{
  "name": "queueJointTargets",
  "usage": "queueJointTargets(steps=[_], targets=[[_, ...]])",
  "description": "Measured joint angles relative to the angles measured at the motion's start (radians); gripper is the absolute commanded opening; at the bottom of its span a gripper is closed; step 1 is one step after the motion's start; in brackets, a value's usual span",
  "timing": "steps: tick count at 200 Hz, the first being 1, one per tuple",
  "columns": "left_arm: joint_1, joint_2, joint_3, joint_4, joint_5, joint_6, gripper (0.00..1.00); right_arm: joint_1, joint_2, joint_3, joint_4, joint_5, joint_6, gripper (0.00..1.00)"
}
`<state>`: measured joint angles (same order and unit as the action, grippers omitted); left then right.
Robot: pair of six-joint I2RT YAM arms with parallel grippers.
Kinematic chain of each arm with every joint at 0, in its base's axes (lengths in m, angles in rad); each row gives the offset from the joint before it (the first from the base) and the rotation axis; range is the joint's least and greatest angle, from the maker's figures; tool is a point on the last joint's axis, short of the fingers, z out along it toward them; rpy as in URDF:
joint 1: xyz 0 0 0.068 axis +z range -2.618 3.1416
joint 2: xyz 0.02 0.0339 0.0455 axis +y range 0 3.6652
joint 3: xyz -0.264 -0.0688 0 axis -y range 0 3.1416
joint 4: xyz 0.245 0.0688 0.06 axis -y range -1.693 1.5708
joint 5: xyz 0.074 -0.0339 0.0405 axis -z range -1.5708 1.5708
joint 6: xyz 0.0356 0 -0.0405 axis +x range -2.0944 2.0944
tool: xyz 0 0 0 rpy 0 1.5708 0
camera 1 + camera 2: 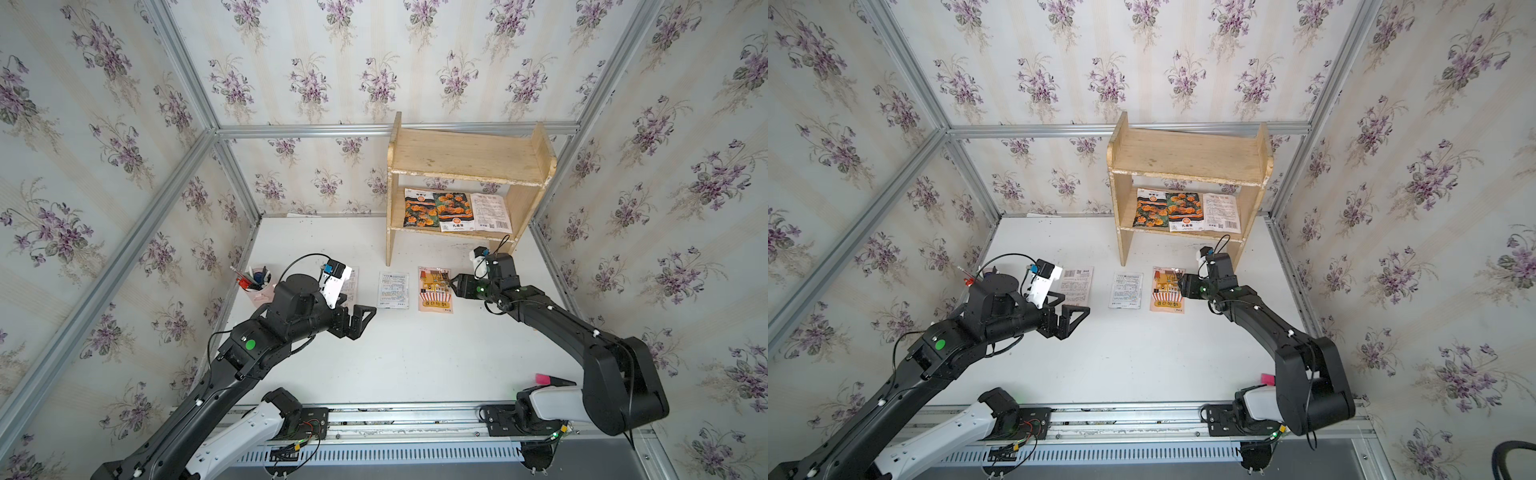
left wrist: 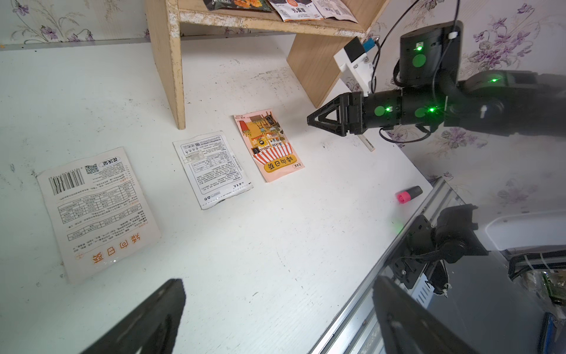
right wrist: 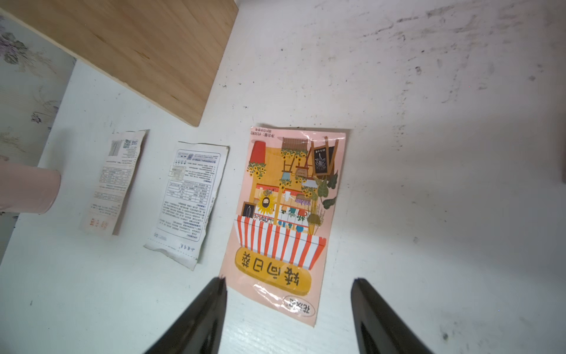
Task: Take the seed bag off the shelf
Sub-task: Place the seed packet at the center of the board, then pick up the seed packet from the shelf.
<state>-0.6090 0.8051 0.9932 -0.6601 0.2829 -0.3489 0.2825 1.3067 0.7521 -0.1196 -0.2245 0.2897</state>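
Check the right hand [image 1: 451,284]: jaws apart and empty over the pink bag [image 1: 435,289], flat on the tabletop [image 1: 415,357] at 6 o'clock of the shelf [image 1: 465,156], so judge it set down. Three bags [image 1: 455,210] lie on the lower tier. The left hand [image 1: 357,311] waits clear, jaws apart.

Pink cup [image 1: 259,294] holding pens at table's 9 o'clock edge. Pink-capped marker [image 2: 409,194] lying at 4 o'clock. White table [image 1: 415,361] surface scuffed.
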Motion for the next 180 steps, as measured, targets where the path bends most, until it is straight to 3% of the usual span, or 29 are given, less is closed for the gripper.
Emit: queueJointTargets(steps=[103, 180], targets=[[-0.001, 0.030, 0.005, 0.031, 0.047, -0.026, 1.00, 0.000, -0.392, -0.016, -0.151, 0.082, 0.048, 0.66], [-0.001, 0.033, 0.018, 0.045, 0.059, -0.026, 1.00, -0.002, -0.316, 0.100, -0.139, 0.190, 0.006, 0.66]])
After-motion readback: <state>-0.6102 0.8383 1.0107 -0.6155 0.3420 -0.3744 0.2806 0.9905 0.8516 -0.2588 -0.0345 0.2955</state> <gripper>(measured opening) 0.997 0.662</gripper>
